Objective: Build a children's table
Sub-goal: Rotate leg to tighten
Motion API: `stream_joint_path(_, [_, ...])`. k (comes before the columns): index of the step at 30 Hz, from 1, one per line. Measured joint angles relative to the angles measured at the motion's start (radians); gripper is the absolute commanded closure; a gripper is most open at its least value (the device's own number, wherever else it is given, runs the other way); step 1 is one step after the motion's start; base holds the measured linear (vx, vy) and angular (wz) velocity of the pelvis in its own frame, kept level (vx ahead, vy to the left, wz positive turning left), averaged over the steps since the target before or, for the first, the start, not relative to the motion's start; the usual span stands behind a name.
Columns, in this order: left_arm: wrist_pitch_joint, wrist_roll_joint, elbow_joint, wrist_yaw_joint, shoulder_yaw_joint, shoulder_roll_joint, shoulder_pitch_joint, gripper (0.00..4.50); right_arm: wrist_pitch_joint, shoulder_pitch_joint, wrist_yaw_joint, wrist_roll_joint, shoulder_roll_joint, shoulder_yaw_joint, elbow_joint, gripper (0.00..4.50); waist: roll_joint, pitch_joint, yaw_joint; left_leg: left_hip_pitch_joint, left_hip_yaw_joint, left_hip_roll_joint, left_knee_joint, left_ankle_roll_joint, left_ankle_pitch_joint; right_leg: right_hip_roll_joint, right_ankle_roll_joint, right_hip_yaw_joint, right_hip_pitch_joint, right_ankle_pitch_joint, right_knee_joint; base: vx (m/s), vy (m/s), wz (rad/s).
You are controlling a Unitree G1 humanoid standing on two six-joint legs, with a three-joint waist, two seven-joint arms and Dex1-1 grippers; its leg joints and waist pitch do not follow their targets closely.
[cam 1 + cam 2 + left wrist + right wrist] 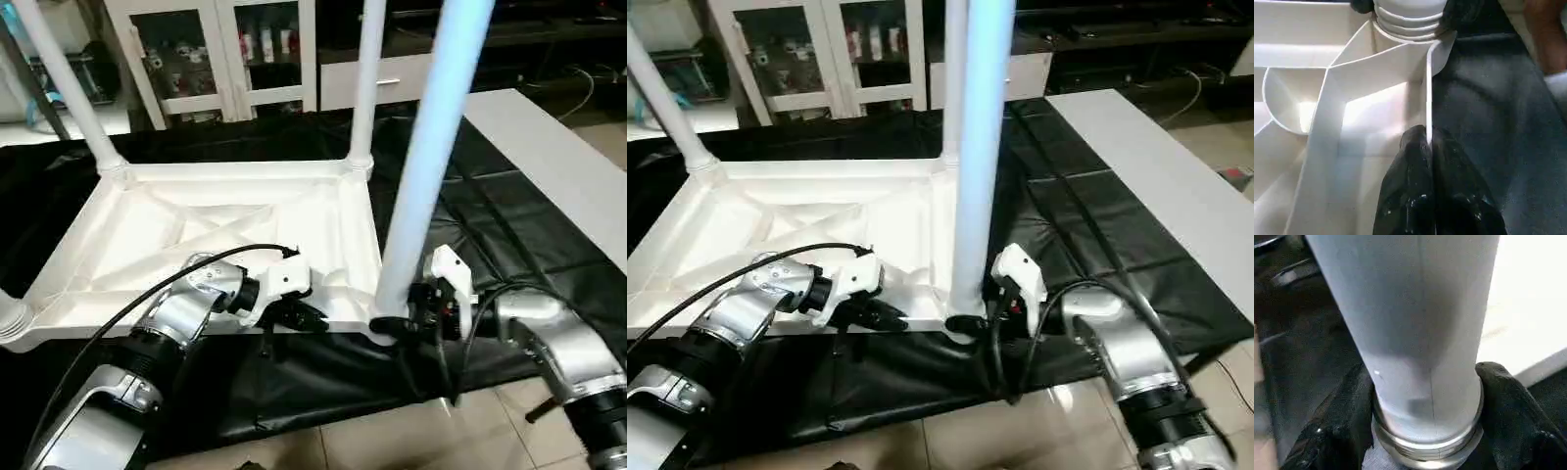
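The children's table top (196,225) lies upside down on the black-draped work table, ribbed underside up. Two white legs stand in its far corner sockets, one at the left (64,83) and one at the right (367,78). A third leg (431,147) stands upright in the near right socket. My right gripper (392,328) clasps this leg just above its ringed base (1425,440), a black finger (1342,421) on each side. My left gripper (299,315) is shut on the top's thin near rim wall (1428,88), close to that same corner.
The black cloth (509,245) hangs over the work table's near edge above the tiled floor (392,441). A long white board (558,166) lies at the right. A white cabinet with glass doors (216,49) stands behind. A black cable (118,313) runs along my left forearm.
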Motion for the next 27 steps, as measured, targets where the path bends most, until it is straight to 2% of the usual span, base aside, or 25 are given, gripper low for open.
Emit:
stream_joint_path(4, [-0.018, 0.036, 0.157, 0.181, 0.029, -0.074, -0.086, 4.5, -0.041, -0.051, -0.283, -0.035, 0.153, -0.081, 0.128, 1.81, -0.001, 0.0, -0.023, -0.001, -0.001, -0.001, 0.001, 0.0, 0.0, -0.001, 0.006, 0.0, -0.002, -0.004, -0.003, -0.038, 0.005, -0.04])
stream_joint_path(6, [-0.021, 0.036, 0.184, 0.224, 0.036, -0.099, -0.096, 4.5, -0.053, -0.066, -0.359, -0.043, 0.183, -0.094, 0.156, 1.81, -0.002, 0.001, -0.03, -0.001, -0.003, -0.001, 0.001, 0.0, 0.0, -0.001, 0.007, -0.002, -0.001, -0.004, -0.008, 0.0, 0.0, 0.0])
stream_joint_path(7, [-0.02, 0.042, 0.213, 0.262, 0.04, -0.114, -0.114, 4.5, -0.058, -0.092, -0.432, -0.051, 0.225, -0.107, 0.19, 1.81, -0.002, 0.001, -0.041, -0.001, -0.003, -0.001, 0.001, 0.0, 0.0, 0.0, 0.006, -0.002, -0.001, -0.004, -0.01, 0.0, 0.0, 0.0])
stream_joint_path(12, [-0.038, 0.077, 0.325, 0.395, 0.053, -0.151, -0.181, 4.5, -0.132, -0.2, -0.772, -0.119, 0.377, -0.141, 0.342, 1.82, 0.003, 0.002, -0.072, -0.003, -0.004, -0.002, 0.001, 0.0, 0.0, 0.0, 0.0, -0.003, -0.004, 0.0, -0.017, 0.0, 0.0, 0.0])
stream_joint_path(16, [-0.048, 0.094, 0.387, 0.466, 0.063, -0.183, -0.22, 4.5, -0.18, -0.264, -1.003, -0.154, 0.461, -0.163, 0.433, 1.82, 0.003, 0.002, -0.071, -0.003, -0.004, -0.003, 0.001, 0.0, 0.0, 0.0, -0.011, -0.003, -0.004, 0.008, -0.017, 0.0, 0.0, 0.0])
stream_joint_path(19, [-0.064, 0.096, 0.409, 0.487, 0.066, -0.193, -0.233, 4.5, -0.218, -0.288, -1.098, -0.177, 0.494, -0.167, 0.478, 1.83, 0.002, 0.002, -0.068, -0.003, -0.004, -0.003, 0.001, 0.0, 0.0, 0.0, -0.01, -0.002, -0.004, 0.014, -0.017, 0.022, -0.001, 0.0])
stream_joint_path(24, [-0.09, 0.098, 0.422, 0.491, 0.066, -0.185, -0.241, 4.5, -0.311, -0.311, -1.128, -0.199, 0.526, -0.169, 0.545, 1.83, 0.002, 0.001, -0.063, -0.003, -0.003, -0.002, -0.006, 0.001, 0.0, 0.0, -0.006, -0.005, -0.006, 0.012, -0.018, 0.0, 0.0, 0.0])
stream_joint_path(25, [-0.098, 0.098, 0.42, 0.476, 0.065, -0.175, -0.24, 4.5, -0.321, -0.301, -1.091, -0.198, 0.522, -0.168, 0.536, 1.27, 0.002, 0.002, -0.063, -0.003, -0.003, -0.001, -0.007, 0.003, 0.001, 0.0, -0.006, -0.005, -0.007, 0.012, -0.018, 0.0, 0.0, 0.0])
stream_joint_path(27, [-0.112, 0.097, 0.409, 0.453, 0.066, -0.161, -0.23, 4.5, -0.335, -0.281, -1.034, -0.198, 0.51, -0.164, 0.518, 1.13, 0.003, 0.002, -0.065, -0.004, -0.003, -0.001, -0.007, 0.005, 0.002, 0.001, -0.006, -0.005, -0.008, 0.012, -0.018, 0.0, 0.0, 0.0])
